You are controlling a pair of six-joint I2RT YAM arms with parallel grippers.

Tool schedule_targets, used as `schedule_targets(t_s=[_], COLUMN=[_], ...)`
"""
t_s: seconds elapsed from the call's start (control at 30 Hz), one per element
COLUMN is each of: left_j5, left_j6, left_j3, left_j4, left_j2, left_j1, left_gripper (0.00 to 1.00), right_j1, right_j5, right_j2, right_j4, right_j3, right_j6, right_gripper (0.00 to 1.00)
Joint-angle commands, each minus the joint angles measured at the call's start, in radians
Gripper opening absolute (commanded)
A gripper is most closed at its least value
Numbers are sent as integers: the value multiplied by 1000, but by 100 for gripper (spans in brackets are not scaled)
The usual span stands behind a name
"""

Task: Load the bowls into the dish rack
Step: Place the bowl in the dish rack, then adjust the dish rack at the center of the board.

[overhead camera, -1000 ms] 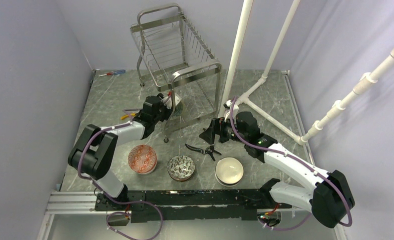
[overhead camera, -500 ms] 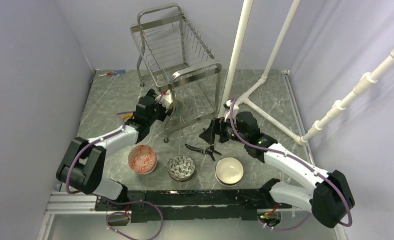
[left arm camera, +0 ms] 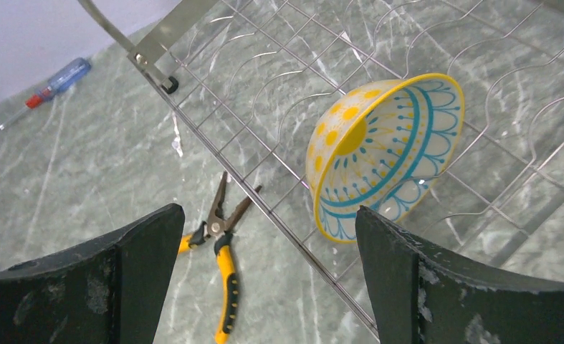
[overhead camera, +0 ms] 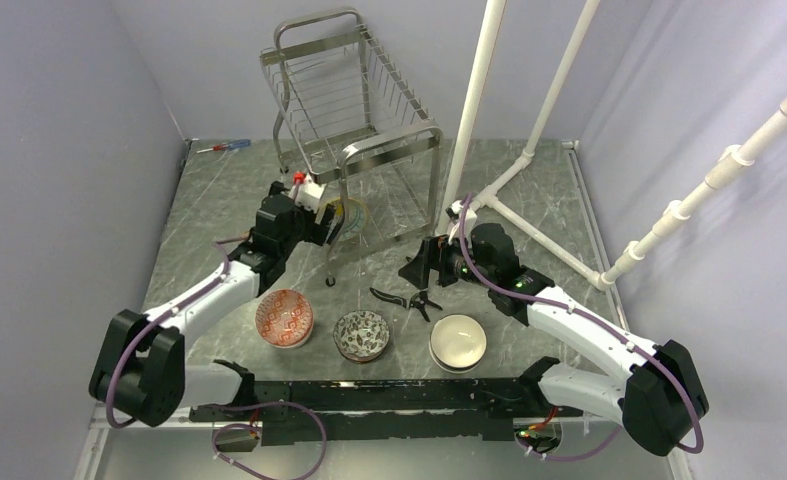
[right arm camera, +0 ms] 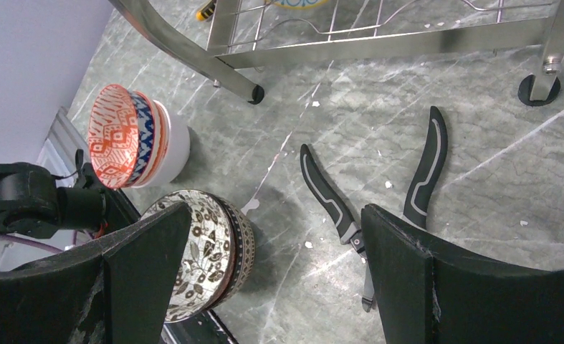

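Four bowls [overhead camera: 347, 218] [overhead camera: 284, 317] [overhead camera: 361, 334] [overhead camera: 458, 340] or stacks, one rack [overhead camera: 389, 146]

Left hand [left arm camera: 264, 236] spread wide; right hand [right arm camera: 275, 229] likewise.

We are seeing only sliver of teal bowl [right arm camera: 293, 3] at right wrist view's top edge; dish rack [right arm camera: 379, 39] is getting cropped there. Overhead, rack post is hiding part of bowl.

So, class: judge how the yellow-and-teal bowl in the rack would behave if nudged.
The bowl stands tilted on its rim among the wires of the dish rack, so it would probably roll or tip. Its glossy glaze looks slippery, and it seems stiff and chip-prone.
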Motion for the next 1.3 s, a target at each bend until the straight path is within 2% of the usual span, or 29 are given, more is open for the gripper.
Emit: schedule_targets(t_s=[0.0, 0.2, 0.43, 0.63, 0.77, 0.83, 1.03, 1.27], left_j5=[-22, 15, 118, 320, 407, 437, 488, 545], left_j6=[-172, -400, -630, -729, -805, -833, -823, -861], left_j3=[33, 71, 152, 330, 420, 449, 560, 544], left_j4=[-81, -209, -314, -434, -453, -448, -496, -408], left_j2=[-65, -65, 2, 191, 318, 384, 540, 595], left_j1=[27, 117, 232, 329, 371, 385, 395, 411], left_gripper=[95, 95, 95, 95, 95, 87, 75, 60], right_j1=[-2, -3, -3, -3, -3, -3, -2, -1], right_j5=[10, 18, 24, 20, 19, 23, 16, 5], right_j2=[0, 10, 27, 38, 36, 32, 38, 60], right_j4=[15, 2, 4, 15, 14, 19, 26, 35], right_j3=[31, 56, 79, 74, 69, 58, 44, 37], right_j6=[-25, -43, -53, -43, -38, -35, -32, -36], right_gripper=[93, 93, 93, 93, 93, 93, 93, 93])
